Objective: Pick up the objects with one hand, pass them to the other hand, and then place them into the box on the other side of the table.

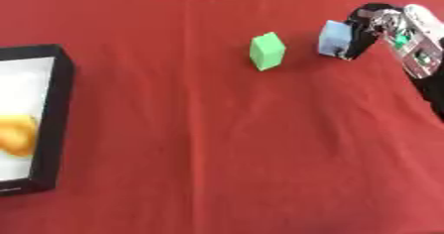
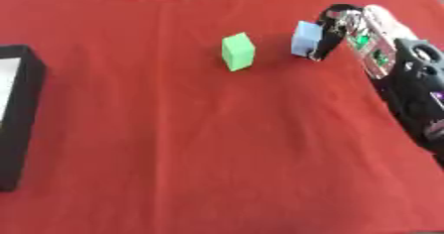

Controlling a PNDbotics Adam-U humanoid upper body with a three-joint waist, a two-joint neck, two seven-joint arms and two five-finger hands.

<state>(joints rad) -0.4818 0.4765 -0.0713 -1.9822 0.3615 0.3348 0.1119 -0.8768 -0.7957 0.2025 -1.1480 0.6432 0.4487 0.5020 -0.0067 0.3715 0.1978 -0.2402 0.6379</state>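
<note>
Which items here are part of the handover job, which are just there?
Job:
- blue block, in right hand
- green block, on the cloth
- black box, left side
- yellow thing inside the box

Just there:
- red cloth

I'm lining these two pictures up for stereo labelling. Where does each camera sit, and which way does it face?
Left eye view: in the head, looking down at the red cloth; shows the black box at left and the right hand at the blue block.
Right eye view: beside it, facing the same way; more of the right arm shows, less of the box.
Both share the green block, blue block, cloth and right hand; the left hand shows in neither.
</note>
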